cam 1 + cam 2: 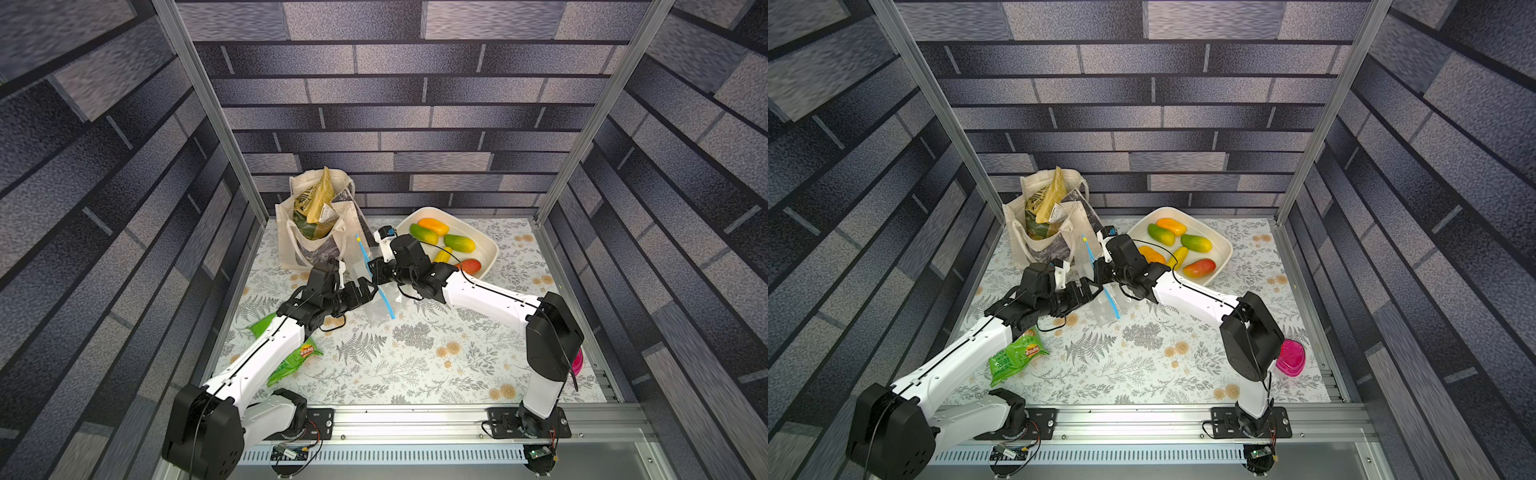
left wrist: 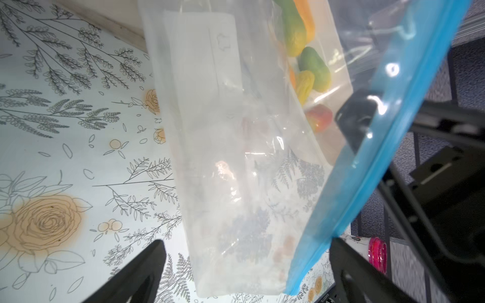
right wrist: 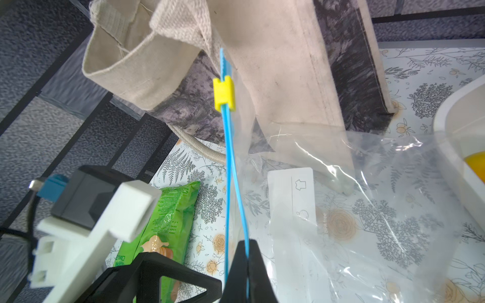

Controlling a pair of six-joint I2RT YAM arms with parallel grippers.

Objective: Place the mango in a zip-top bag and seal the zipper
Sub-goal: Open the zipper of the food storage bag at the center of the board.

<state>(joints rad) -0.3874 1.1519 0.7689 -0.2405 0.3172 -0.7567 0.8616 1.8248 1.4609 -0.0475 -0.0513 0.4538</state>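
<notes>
Now my right hand is clamped shut on one lip of the zipper, holding the zip-top bag up at frame centre in both top views. My left hand stands wide beside it; I should pinch the opposite lip squarely, then part the mouth slowly. Bag: clear, crinkly, apparently empty; yellow slider at the strip's upper end.

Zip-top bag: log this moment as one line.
right end effector: shut on zipper | left end effector: open, nothing held | zip-top bag: empty | mangoes: in white dish
</notes>
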